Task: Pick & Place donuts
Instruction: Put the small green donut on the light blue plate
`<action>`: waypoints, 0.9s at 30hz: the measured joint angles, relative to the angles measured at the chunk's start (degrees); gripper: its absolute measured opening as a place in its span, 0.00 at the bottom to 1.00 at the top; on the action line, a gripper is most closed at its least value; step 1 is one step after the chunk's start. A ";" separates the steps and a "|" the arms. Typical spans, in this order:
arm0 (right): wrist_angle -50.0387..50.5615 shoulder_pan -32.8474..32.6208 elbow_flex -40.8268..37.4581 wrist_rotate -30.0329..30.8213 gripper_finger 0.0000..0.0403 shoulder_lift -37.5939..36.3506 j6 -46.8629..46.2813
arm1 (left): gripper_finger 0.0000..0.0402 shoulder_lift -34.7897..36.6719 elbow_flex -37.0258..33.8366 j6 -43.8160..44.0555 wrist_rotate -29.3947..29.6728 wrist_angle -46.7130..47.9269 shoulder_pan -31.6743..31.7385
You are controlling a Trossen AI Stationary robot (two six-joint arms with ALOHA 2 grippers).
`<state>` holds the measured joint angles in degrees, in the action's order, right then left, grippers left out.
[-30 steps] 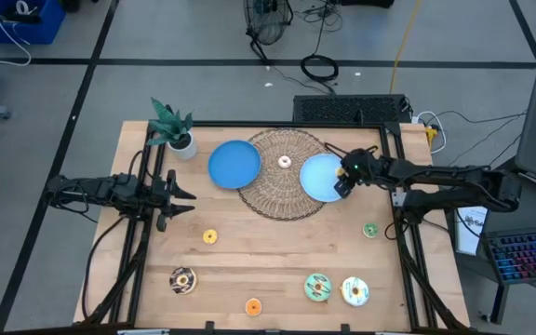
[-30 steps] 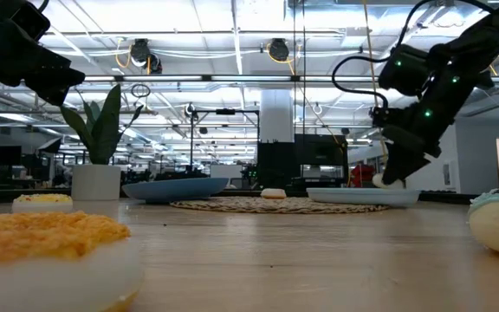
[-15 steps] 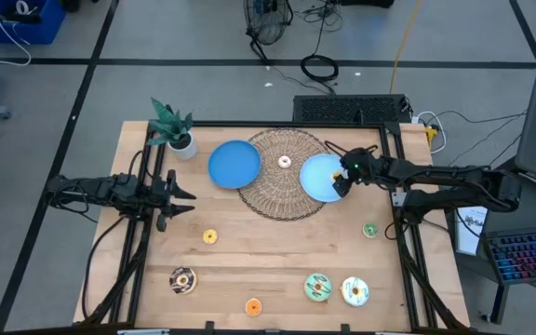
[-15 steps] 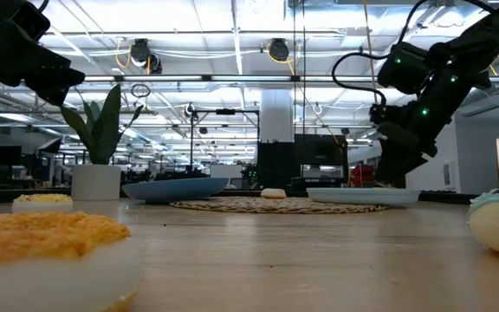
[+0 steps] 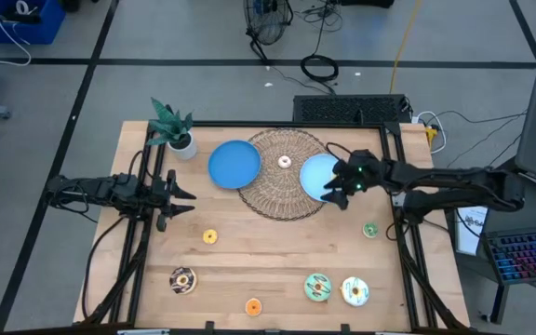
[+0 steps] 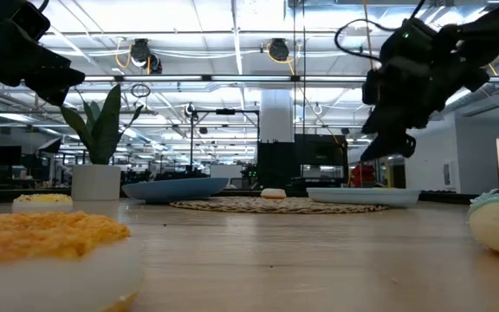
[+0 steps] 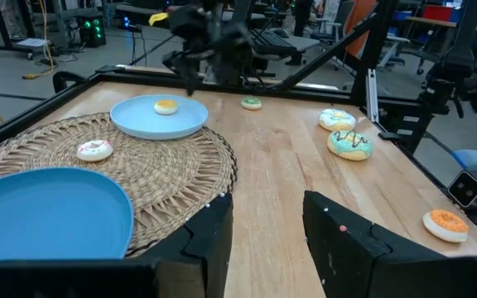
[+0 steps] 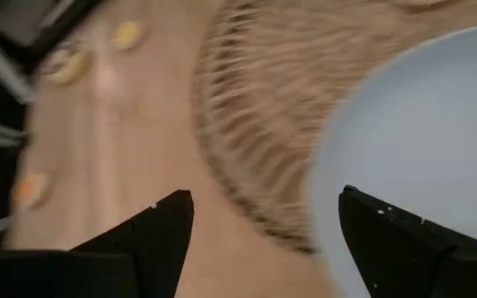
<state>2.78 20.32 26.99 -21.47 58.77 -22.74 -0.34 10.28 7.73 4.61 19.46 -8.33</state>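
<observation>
Only left wrist view, yellow donut (image 7: 166, 105) on blue plate (image 7: 143, 122)

A robotics lab in a large open hall: bright strip lights (image 6: 232, 35) run across a high ceiling, more metal rigs (image 6: 223, 130) stand behind, loose cables (image 5: 319, 67) lie on a grey taped floor, and a wooden counter (image 5: 268, 251) sits in a black frame.

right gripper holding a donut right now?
No. In the right wrist view the right gripper has its fingers wide apart, with only the wicker mat and blue plate showing between them.
</observation>
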 joint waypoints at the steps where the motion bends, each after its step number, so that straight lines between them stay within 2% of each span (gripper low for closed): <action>1: 0.04 -1.39 0.01 -0.56 0.69 -0.64 -1.01 | 0.37 -0.01 0.00 0.00 -0.01 0.01 0.01; 5: 0.51 -8.18 0.01 -1.12 0.69 -3.10 -6.35 | 0.37 0.00 0.00 0.00 -0.01 0.00 0.01; 10: 5.49 -17.05 0.01 -1.10 0.69 -5.66 -18.57 | 0.37 -0.01 0.00 0.00 -0.01 0.02 0.00; 17: 27.76 -26.44 3.48 -0.73 0.69 -7.13 -35.73 | 0.37 -0.02 0.00 0.00 -0.01 0.02 0.01; 22: 41.00 -30.86 7.93 4.13 0.69 -7.13 -43.49 | 0.37 -0.01 0.00 0.00 -0.01 0.00 0.01; 27: 52.84 -33.31 11.30 13.72 0.69 -7.13 -47.86 | 0.37 -0.02 0.00 0.00 -0.01 0.01 0.01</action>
<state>55.62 -12.99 38.29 -7.76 51.64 -70.60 -0.36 10.28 7.73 4.60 19.47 -8.32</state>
